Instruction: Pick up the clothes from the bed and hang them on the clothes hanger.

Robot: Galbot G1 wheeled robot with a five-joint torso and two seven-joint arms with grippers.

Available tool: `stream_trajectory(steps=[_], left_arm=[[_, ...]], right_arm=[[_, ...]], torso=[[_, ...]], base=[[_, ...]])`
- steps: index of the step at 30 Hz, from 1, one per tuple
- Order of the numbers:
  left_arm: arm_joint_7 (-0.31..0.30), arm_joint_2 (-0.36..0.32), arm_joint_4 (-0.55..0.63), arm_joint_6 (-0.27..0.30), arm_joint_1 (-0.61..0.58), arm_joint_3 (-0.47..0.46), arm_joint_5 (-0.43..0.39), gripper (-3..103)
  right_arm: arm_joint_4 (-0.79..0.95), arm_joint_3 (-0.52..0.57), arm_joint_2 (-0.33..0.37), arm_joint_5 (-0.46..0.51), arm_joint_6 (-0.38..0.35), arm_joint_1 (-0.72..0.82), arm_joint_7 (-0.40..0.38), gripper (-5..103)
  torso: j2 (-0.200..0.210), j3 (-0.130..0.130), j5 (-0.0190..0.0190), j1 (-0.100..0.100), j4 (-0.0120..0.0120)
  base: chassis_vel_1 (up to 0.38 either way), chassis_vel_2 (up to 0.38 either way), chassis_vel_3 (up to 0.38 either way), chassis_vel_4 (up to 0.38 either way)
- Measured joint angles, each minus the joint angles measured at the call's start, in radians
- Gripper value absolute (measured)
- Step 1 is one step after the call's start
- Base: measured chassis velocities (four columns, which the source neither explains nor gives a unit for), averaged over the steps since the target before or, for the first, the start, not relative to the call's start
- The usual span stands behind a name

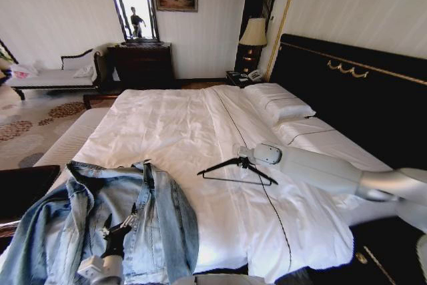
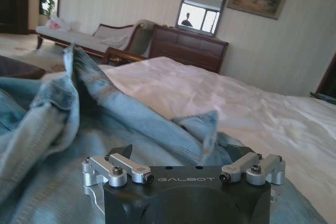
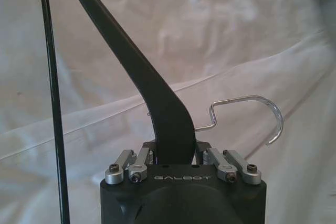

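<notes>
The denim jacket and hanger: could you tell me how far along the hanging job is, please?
Done: the right tool is shut on the clothes hanger above the bed. In hand: the left tool is at the denim jacket. Left: putting the jacket on the hanger.

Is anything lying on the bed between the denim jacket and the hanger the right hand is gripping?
Nothing visible does. Bare white sheet of the bed separates the jacket from the hanger in the right hand. The left hand is over the jacket.
</notes>
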State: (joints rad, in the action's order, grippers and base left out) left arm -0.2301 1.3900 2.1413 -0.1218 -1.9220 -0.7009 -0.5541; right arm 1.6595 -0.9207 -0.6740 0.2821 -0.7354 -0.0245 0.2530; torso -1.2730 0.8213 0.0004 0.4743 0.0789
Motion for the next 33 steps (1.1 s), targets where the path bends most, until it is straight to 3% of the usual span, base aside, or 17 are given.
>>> stream_trajectory(steps=[7,10,13,14,17,22,33], left_arm=[[-0.013,-0.026,0.013,0.024,-0.006,-0.079,-0.057,100],[-0.013,-0.026,0.018,0.026,-0.009,-0.084,-0.059,100],[-0.013,-0.02,0.026,0.027,-0.016,-0.086,-0.059,100],[-0.013,-0.02,0.026,0.027,-0.016,-0.086,-0.059,100],[-0.015,-0.011,0.026,0.027,-0.02,-0.084,-0.056,100],[-0.017,0.002,0.031,0.028,-0.022,-0.076,-0.045,100],[-0.012,-0.002,0.038,0.003,-0.05,-0.06,0.002,100]], right_arm=[[0.173,0.258,0.074,-0.169,0.0,0.209,-0.181,36],[0.191,0.316,0.09,-0.2,0.007,0.257,-0.211,36],[0.219,0.458,0.138,-0.234,0.137,0.406,-0.237,36],[0.219,0.458,0.138,-0.234,0.137,0.406,-0.237,36],[0.252,0.558,0.172,-0.245,0.236,0.533,-0.227,36],[0.274,0.598,0.193,-0.258,0.301,0.599,-0.229,36],[0.27,0.609,0.172,-0.296,0.299,0.639,-0.248,36]], torso=[[0.0,0.0,-0.0005,0.0,-0.0005],[0.0,0.0,-0.0006,0.0,-0.0007],[0.0,0.0,-0.0002,0.0,-0.0001],[0.0,0.0,-0.0002,0.0,-0.0001],[0.0,0.0,-0.0002,0.0,0.0003],[0.0,0.0,-0.0005,0.0,-0.0003],[0.0,0.0,-0.0004,0.0,-0.0002]], base=[[0.0,0.0,0.0,0.0],[0.0,0.0,0.0,0.0],[0.0,0.0,0.0,0.0],[0.0,0.0,0.0,0.0],[0.0,0.0,0.0,0.0],[0.0,0.0,0.0,0.0],[0.0,0.0,0.0,0.0]])
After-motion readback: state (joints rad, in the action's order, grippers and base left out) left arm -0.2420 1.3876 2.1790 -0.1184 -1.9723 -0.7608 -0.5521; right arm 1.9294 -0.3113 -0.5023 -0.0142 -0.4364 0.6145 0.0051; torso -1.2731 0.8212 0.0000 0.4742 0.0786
